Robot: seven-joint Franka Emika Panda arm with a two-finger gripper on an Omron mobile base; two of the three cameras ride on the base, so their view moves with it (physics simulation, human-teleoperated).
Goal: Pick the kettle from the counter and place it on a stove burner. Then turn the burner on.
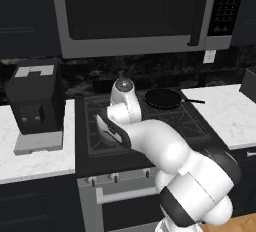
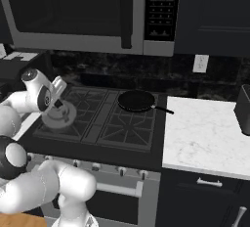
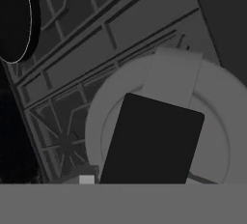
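On the far left of the left base view a black coffee machine [image 1: 36,103] stands on the white counter [image 1: 35,158]. Right of it lies the black stove [image 1: 95,126], much of its top covered by the robot's white arm, which bends over the front left grates. The row of knobs [image 1: 115,177] along the stove's front edge is partly hidden behind the arm, so their number cannot be made out.

In the right base view the kettle [image 2: 59,115] sits on the front left stove burner [image 2: 73,123], showing as a dull grey disc; its body and spout are hard to make out, and the hand covers its upper left part. The gripper [image 2: 57,104] is down on the kettle's top. In the hand view a dark finger [image 3: 152,141] blocks the middle of the kettle's lid [image 3: 212,121], the knob is hidden behind it, and the kettle is cut off at the right edge and bottom. The fingers are pressed nearly together and seem to pinch the kettle's top fitting, though the contact itself is hidden.

Further right, a black frying pan [image 2: 137,101] rests on the back right burner, its handle pointing toward the right counter [image 2: 210,133]. A dark object [image 2: 243,109] at the right edge is cut off.
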